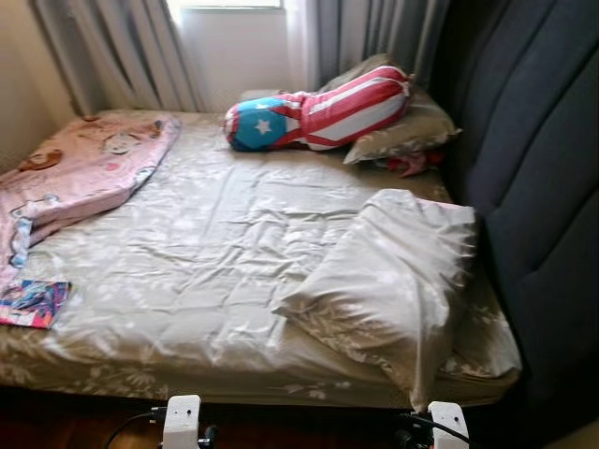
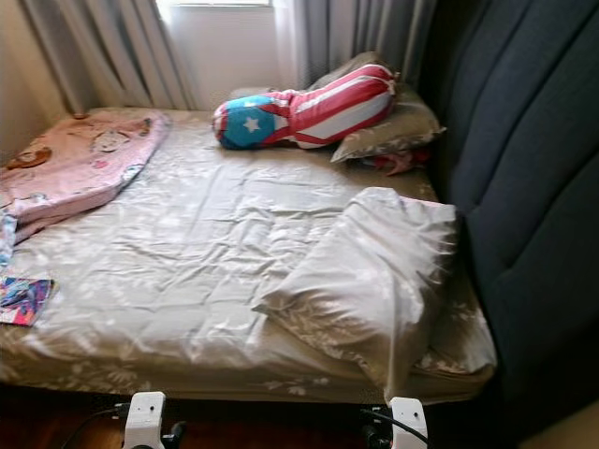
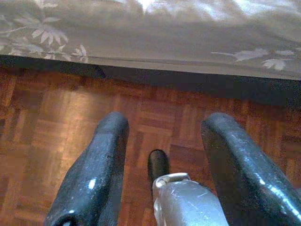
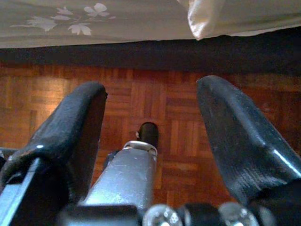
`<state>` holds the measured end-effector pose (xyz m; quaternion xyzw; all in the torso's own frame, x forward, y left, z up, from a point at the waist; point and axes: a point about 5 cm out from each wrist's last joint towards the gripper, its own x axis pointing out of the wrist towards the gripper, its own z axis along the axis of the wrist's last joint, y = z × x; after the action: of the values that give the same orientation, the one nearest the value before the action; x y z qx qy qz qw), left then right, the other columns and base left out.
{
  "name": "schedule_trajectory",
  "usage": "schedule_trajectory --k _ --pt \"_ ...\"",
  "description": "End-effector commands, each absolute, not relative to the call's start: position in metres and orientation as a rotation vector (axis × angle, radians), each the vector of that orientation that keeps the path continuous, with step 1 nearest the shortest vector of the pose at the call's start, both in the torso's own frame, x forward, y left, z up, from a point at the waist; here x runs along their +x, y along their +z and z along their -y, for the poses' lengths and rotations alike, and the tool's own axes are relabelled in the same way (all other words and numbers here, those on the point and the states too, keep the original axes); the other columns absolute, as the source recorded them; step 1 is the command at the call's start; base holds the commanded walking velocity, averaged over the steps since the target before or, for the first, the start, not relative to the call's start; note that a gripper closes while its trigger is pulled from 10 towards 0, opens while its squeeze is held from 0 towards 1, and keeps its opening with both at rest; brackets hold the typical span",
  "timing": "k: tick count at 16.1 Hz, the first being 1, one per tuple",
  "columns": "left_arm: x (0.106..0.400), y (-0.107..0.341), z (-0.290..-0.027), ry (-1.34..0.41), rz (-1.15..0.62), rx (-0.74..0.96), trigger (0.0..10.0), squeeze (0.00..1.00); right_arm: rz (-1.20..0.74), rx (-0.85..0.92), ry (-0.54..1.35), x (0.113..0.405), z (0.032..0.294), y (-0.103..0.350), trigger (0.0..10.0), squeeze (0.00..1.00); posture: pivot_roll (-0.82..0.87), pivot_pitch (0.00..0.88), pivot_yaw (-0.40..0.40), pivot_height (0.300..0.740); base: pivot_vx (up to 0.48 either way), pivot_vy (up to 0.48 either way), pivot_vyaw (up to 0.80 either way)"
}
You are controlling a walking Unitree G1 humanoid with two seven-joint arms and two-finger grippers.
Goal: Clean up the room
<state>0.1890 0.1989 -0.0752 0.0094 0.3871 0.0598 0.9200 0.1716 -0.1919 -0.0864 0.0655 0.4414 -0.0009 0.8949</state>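
Observation:
A bed [image 1: 187,271] with a rumpled grey floral sheet lies before me. A matching pillow [image 1: 393,281] lies crooked at its near right corner and hangs a little over the edge. A stars-and-stripes bolster [image 1: 318,117] rests on a second pillow [image 1: 407,131] at the far right. A crumpled pink blanket [image 1: 84,168] covers the far left side. A small colourful item [image 1: 33,304] sits at the near left edge. My left gripper [image 3: 164,127] and my right gripper [image 4: 150,92] both hang low and open over the parquet floor by the bed's side, with nothing between the fingers.
A tall dark padded headboard [image 1: 533,187] runs along the bed's right side. Grey curtains [image 1: 122,51] and a bright window [image 1: 234,37] stand behind the bed. Something red [image 1: 407,164] pokes out under the far pillow. Parquet floor [image 3: 56,117] lies between me and the bed.

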Motion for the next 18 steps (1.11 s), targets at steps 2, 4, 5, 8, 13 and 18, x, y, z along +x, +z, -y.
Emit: schedule_trajectory --k 2,4,5,8,13,18 --pt "0.1879 -0.0759 -0.1989 0.118 -0.804 0.010 10.0 0.00 -0.931 0.127 -0.001 0.1686 0.1940 -0.0876 10.0 0.00 0.03 0.000 -0.021 0.740 0.000 0.000 0.00" --pt "0.1872 -0.0765 -0.1978 0.116 -0.805 0.007 10.0 0.00 -0.930 0.125 0.005 0.1684 0.1942 -0.0876 10.0 0.00 0.03 0.000 -0.024 0.740 0.124 0.000 0.00" --pt "0.1870 -0.0766 -0.1974 0.115 -0.806 0.006 10.0 0.00 -0.930 0.123 0.008 0.1683 0.1944 -0.0876 10.0 0.00 0.03 0.000 -0.024 0.740 0.247 0.000 0.00" --pt "0.1873 -0.0766 -0.1962 0.110 -0.804 0.001 10.0 0.00 -0.927 0.125 0.015 0.1687 0.1944 -0.0873 10.0 0.00 0.03 0.000 -0.025 0.740 0.266 0.000 0.00" --pt "0.1878 -0.0763 -0.1964 0.112 -0.801 -0.002 10.0 0.00 -0.923 0.129 0.009 0.1699 0.1949 -0.0867 10.0 0.00 0.03 0.000 -0.027 0.740 0.313 0.000 0.00" --pt "0.1871 -0.0765 -0.1962 0.116 -0.799 -0.006 10.0 0.00 -0.919 0.131 0.008 0.1706 0.1953 -0.0863 10.0 0.00 0.03 0.000 -0.029 0.740 0.330 0.000 0.00"
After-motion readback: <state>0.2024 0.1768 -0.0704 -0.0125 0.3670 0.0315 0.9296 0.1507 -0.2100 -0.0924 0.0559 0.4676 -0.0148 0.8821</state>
